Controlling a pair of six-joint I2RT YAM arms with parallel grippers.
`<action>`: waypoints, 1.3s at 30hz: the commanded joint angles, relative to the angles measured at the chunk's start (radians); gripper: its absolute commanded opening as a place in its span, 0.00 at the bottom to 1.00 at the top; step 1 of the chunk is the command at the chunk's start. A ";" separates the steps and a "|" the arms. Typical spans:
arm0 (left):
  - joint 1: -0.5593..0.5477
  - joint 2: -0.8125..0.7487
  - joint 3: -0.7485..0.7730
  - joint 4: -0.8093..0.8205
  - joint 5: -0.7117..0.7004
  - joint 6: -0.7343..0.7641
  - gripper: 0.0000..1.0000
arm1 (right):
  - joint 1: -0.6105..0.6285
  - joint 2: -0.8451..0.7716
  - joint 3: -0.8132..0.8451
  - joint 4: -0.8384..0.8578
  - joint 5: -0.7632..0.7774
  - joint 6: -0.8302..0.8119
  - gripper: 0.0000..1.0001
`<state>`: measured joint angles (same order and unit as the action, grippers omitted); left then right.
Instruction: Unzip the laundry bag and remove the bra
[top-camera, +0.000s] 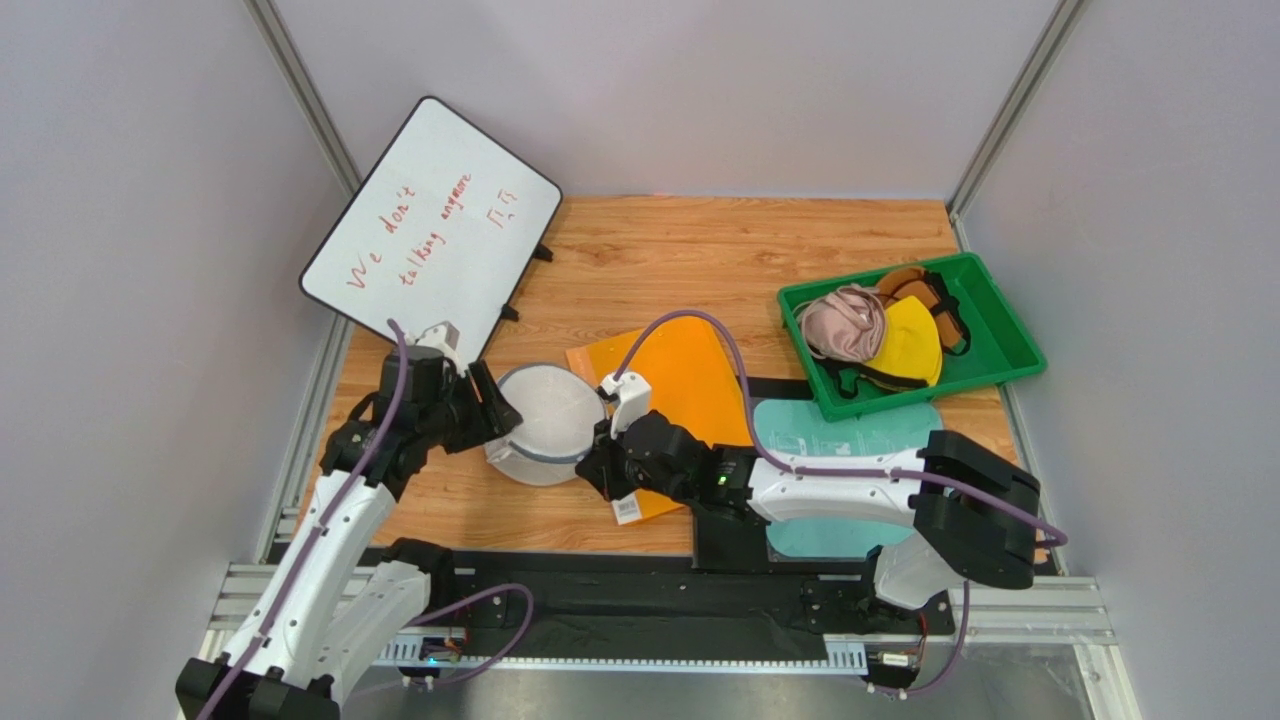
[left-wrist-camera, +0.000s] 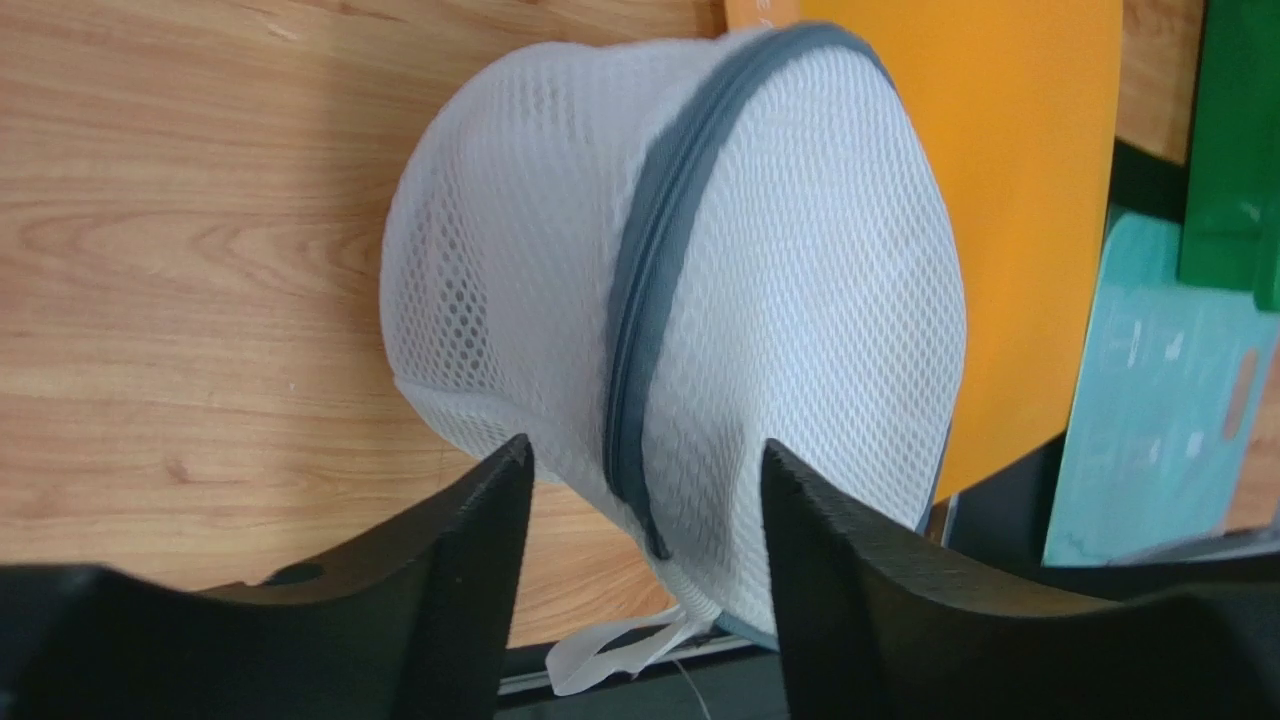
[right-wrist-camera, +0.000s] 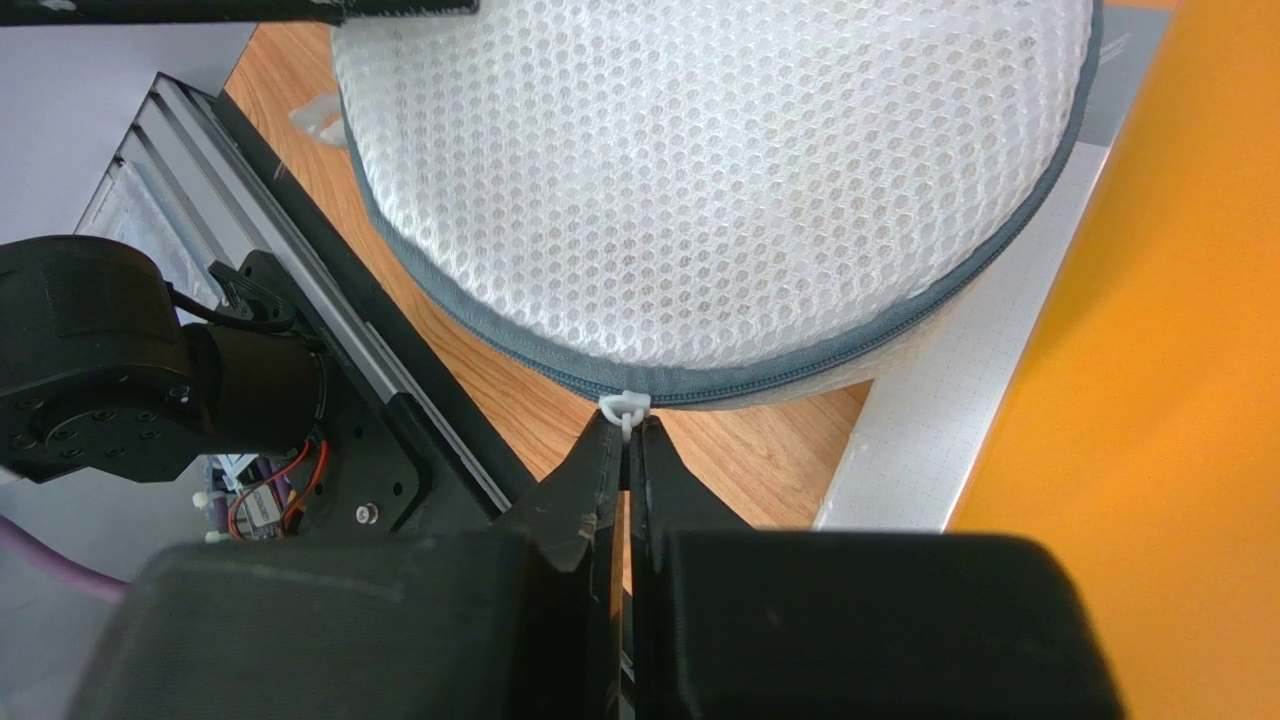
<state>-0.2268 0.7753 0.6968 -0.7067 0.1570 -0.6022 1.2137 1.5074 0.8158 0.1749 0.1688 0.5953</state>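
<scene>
Right gripper (right-wrist-camera: 627, 432) jaws are pressed flat together, nipping the little white zipper pull (right-wrist-camera: 624, 405) at the near edge of the laundry bag (right-wrist-camera: 706, 180), low centre of the right wrist view. Over to the left gripper (left-wrist-camera: 646, 450): jaws stand well apart, black fingers (left-wrist-camera: 451, 570) rising from the bottom of the frame on either side of the bag's lower edge. Whether they touch the mesh, I can't tell; nothing is clamped.

Now the bag itself. It's a squat white mesh drum tipped over, not sitting flat. From above, its flat round face is turned up and toward the upper right, with a strip of side wall showing at the lower left. In the left wrist view the grey zipper rim (left-wrist-camera: 639, 345) runs as a slanted band from upper right down to lower centre. The stretch of zipper that shows beside the pull looks closed.

Widening out in the overhead shot, the bag sits left of centre between the two grippers, its right side over the edge of an orange sheet (top-camera: 684, 383), and a teal sheet (top-camera: 842, 443) lies further right. Upper right, a green tray (top-camera: 992, 333) holds the mustard-brown bra (top-camera: 903, 281) at its far side, behind a yellow bra (top-camera: 911, 345) and a pink bra (top-camera: 842, 323). Upper left, a whiteboard (top-camera: 428, 225) leans over the wooden table (top-camera: 721, 255)
</scene>
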 joint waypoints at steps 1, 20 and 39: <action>0.014 -0.021 0.085 -0.065 -0.111 0.041 0.70 | -0.003 -0.001 0.026 0.023 -0.017 0.014 0.00; -0.014 -0.191 0.055 -0.249 -0.073 -0.062 0.75 | 0.035 0.123 0.230 -0.015 0.093 0.044 0.00; -0.028 -0.191 -0.074 -0.062 -0.016 -0.156 0.48 | 0.104 0.169 0.233 0.021 0.012 0.044 0.00</action>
<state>-0.2489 0.5667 0.6224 -0.8371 0.1326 -0.7506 1.2964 1.6695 1.0267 0.1474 0.1963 0.6403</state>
